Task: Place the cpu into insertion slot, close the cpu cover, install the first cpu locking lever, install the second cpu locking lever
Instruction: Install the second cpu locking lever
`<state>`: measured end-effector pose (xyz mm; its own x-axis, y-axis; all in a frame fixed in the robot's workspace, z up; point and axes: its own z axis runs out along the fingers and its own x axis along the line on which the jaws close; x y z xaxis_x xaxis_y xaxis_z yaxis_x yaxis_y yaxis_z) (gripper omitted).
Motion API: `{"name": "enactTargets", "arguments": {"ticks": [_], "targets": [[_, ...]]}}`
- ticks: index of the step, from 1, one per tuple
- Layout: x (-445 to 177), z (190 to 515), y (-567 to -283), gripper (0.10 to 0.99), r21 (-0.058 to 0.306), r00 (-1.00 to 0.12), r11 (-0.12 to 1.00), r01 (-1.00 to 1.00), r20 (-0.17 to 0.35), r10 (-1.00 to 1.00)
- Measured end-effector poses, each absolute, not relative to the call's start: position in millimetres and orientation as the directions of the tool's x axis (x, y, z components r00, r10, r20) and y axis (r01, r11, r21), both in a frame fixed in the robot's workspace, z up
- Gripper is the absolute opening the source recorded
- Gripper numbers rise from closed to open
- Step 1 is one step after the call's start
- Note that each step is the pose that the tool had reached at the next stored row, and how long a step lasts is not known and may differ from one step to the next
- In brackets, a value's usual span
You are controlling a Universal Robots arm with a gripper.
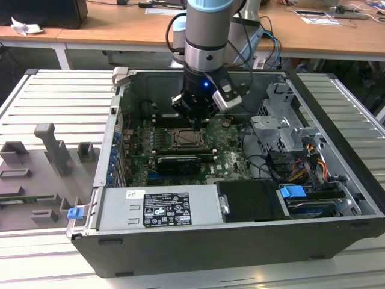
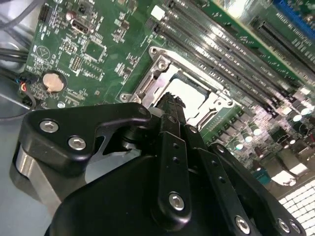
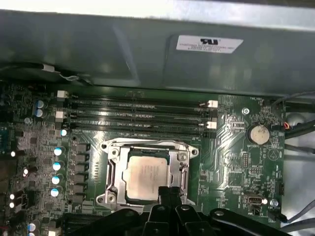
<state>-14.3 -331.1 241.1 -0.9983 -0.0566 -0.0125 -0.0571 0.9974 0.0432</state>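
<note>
The cpu [image 3: 146, 175], a flat square chip with a dull silver-tan top, lies in the socket on the green motherboard [image 3: 236, 162]. The cpu cover [image 3: 143, 146], a silvery frame, lies flat around the chip. My gripper [image 3: 166, 192] hovers at the socket's edge nearest the wrist, its black fingers shut with nothing between them. In the second wrist view the fingertips [image 2: 170, 101] sit just in front of the cpu [image 2: 191, 96] and the cover [image 2: 156, 70]. In the exterior view the gripper [image 1: 197, 123] hangs just above the cpu [image 1: 187, 139] inside the open computer case.
Memory slots [image 3: 138, 115] run beside the socket, with a coin battery [image 3: 257, 133] close by. The case wall [image 3: 147, 49] rises behind them. A power supply [image 1: 159, 208], drive cage [image 1: 283, 114] and cables [image 1: 301, 162] crowd the case. Grey fixtures [image 1: 48, 156] stand on the exterior view's left.
</note>
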Motion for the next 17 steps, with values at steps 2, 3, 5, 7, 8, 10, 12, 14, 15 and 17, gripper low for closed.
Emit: {"name": "enactTargets", "arguments": {"ticks": [2, 3, 5, 7, 8, 10, 12, 14, 15, 17], "targets": [[-14, 241, -337, 0.106, 0.043, -0.998, 0.997, -0.057, -0.012, -0.057], [-14, 241, -342, 0.106, 0.043, -0.998, 0.997, -0.057, -0.011, -0.057], [-14, 241, -346, 0.106, 0.045, -0.998, 0.997, -0.057, -0.010, -0.057], [-14, 241, -355, 0.106, 0.060, -0.998, 0.997, -0.057, -0.011, -0.056], [-14, 241, -360, 0.106, 0.075, -0.998, 0.996, -0.057, -0.009, -0.056], [-14, 240, -367, 0.106, 0.102, -0.998, 0.993, -0.056, -0.005, -0.056], [-15, 238, -370, 0.106, 0.107, -0.998, 0.993, -0.056, -0.005, -0.056], [-17, 238, -371, 0.106, 0.107, -0.998, 0.993, -0.057, -0.005, -0.057], [-18, 238, -372, 0.106, 0.107, -0.998, 0.993, -0.057, -0.005, -0.057], [-21, 237, -372, 0.106, 0.107, -0.998, 0.993, -0.058, -0.005, -0.058]]}}
